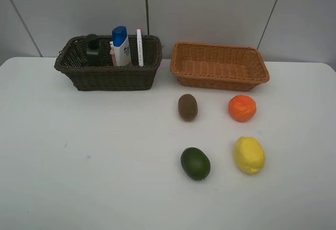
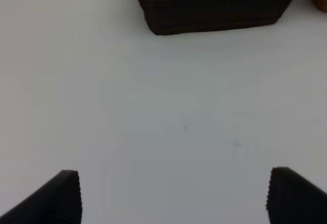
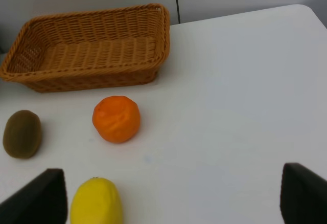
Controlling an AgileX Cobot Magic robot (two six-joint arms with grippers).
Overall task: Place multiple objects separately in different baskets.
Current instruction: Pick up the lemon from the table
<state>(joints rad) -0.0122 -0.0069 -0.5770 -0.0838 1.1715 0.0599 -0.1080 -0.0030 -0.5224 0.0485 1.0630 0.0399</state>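
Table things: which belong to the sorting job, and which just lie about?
Job: dark basket, pump bottle, blue-capped tube, pink bottle, marker, tan basket, kiwi, orange, lemon, green fruit.
Not the job: table, wall.

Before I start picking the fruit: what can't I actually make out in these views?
Exterior high: pink bottle mostly hidden behind the white blue-capped tube; neither end effector appears.
Left wrist: dark brown basket contents cut off by the frame edge; left end effector shows only its fingertips.
Right wrist: yellow lemon partly cut off by the frame edge; right end effector shows only its fingertips.
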